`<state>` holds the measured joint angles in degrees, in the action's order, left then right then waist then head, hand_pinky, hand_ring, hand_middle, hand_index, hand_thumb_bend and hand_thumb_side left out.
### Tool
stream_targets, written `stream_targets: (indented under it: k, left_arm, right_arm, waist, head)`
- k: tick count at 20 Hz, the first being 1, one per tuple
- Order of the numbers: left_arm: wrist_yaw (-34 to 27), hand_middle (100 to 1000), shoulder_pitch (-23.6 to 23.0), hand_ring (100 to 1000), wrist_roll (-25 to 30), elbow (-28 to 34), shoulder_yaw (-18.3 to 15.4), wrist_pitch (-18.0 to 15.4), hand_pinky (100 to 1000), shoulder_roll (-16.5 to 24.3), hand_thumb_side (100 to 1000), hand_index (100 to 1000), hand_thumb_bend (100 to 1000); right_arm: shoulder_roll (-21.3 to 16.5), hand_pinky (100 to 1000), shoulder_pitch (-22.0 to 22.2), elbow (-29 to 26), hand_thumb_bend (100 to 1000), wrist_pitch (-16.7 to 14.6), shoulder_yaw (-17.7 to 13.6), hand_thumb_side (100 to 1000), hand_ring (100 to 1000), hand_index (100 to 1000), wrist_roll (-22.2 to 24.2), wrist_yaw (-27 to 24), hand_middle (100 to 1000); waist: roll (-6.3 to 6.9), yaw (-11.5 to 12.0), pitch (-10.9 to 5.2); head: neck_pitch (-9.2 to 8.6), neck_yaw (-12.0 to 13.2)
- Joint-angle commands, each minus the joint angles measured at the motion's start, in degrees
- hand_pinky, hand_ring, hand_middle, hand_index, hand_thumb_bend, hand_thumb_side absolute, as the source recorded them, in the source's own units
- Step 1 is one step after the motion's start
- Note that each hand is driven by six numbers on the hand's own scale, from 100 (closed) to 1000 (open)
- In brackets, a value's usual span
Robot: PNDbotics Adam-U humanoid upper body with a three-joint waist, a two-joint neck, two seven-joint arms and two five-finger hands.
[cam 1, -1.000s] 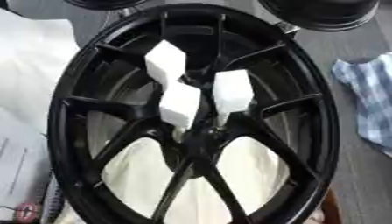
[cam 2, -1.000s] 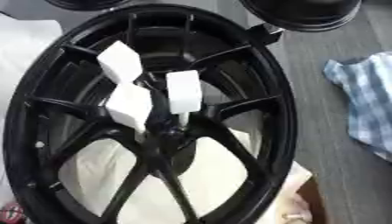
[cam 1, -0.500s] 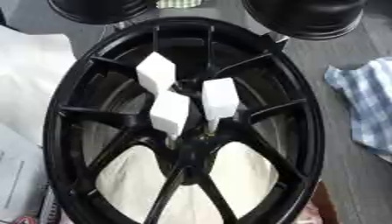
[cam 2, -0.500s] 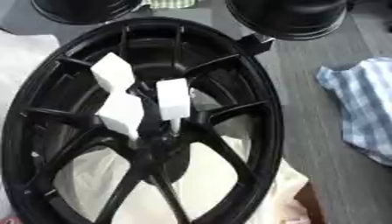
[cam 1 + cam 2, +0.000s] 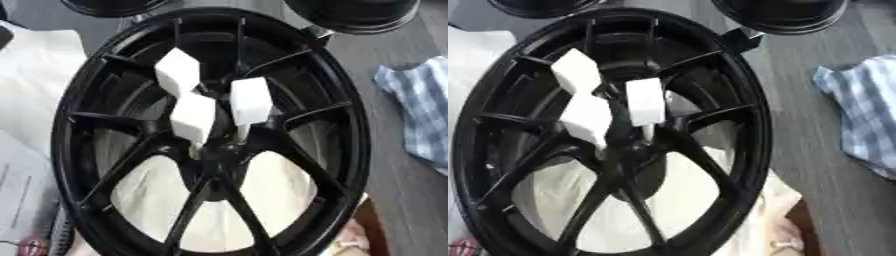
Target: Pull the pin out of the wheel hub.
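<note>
A black spoked wheel hub point(image 5: 346, 125) lies flat and fills most of both views. Three white block-headed pins stand in its centre point(image 5: 219, 150): one at the upper left point(image 5: 178, 77), one lower in the middle point(image 5: 194, 117) and one on the right point(image 5: 251, 100) with a thin pale stem going down into the hub. Neither of my hands shows in either view.
White cloth point(image 5: 35, 75) lies under and to the left of the wheel. A blue checked cloth point(image 5: 424, 110) lies on the grey table point(image 5: 824, 165) at right. Two black round objects point(image 5: 350, 12) point(image 5: 114, 5) sit at the far edge. Something pinkish shows by the wheel's lower right rim.
The whole picture has shifted slightly, so the camera moved. The three pins stand in the hub as before.
</note>
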<state>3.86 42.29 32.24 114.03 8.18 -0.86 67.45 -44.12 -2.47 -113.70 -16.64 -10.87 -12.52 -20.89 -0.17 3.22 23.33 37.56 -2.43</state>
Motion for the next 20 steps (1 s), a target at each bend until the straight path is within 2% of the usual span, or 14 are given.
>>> stream_targets:
  k: [1, 6, 10, 13, 17, 20]
  left_arm:
    - [0.8, 736, 2.9, 801, 6.0, 0.6, 2.2, 1.0, 838, 0.3, 459, 862, 272]
    - [2.2, 746, 6.1, 799, 12.6, 0.6, 6.0, 2.1, 836, -1.2, 504, 859, 308]
    - [3.6, 744, 9.5, 798, 16.0, 0.6, 8.6, 2.8, 837, -2.9, 496, 855, 302]
    - [3.1, 739, 13.0, 795, 18.1, 0.6, 10.4, 4.8, 836, -5.2, 496, 857, 291]
    - [3.6, 756, 16.0, 800, 19.6, 0.6, 12.4, 7.3, 837, -7.7, 475, 860, 292]
    - [3.8, 762, 17.3, 799, 19.7, 0.6, 13.5, 8.0, 838, -8.9, 458, 860, 283]
  right_arm:
    - [-2.0, 902, -0.2, -0.9, 100, 0.2, -0.3, 529, 789, 707, 0.1, 0.2, 616]
    - [-2.0, 901, -0.3, -0.9, 100, 0.5, 0.0, 530, 789, 707, 0.3, -0.1, 616]
    - [-2.3, 900, -0.3, -0.9, 100, 0.6, 0.2, 528, 789, 707, 0.6, -0.2, 616]
    - [-2.6, 900, -0.4, -0.9, 100, 0.6, 0.4, 529, 789, 706, 0.8, -0.3, 616]
    - [-2.6, 900, -0.8, -0.9, 100, 0.9, 0.7, 529, 789, 706, 1.2, -0.7, 616]
    - [-2.7, 900, -0.9, -0.9, 100, 0.8, 0.7, 529, 789, 706, 1.4, -0.8, 616]
  waist:
    - [0.11, -0.2, -1.6]
    - [0.18, -0.4, -1.89]
    - [0.21, -0.5, -2.31]
    - [0.38, -0.5, -2.59]
    - [0.61, -1.1, -2.61]
    - [0.75, -1.7, -2.59]
  head:
    - [0.35, 0.4]
    - [0.29, 0.7]
    - [0.21, 0.9]
    - [0.44, 1.1]
    - [0.33, 1.7]
    - [0.35, 2.1]
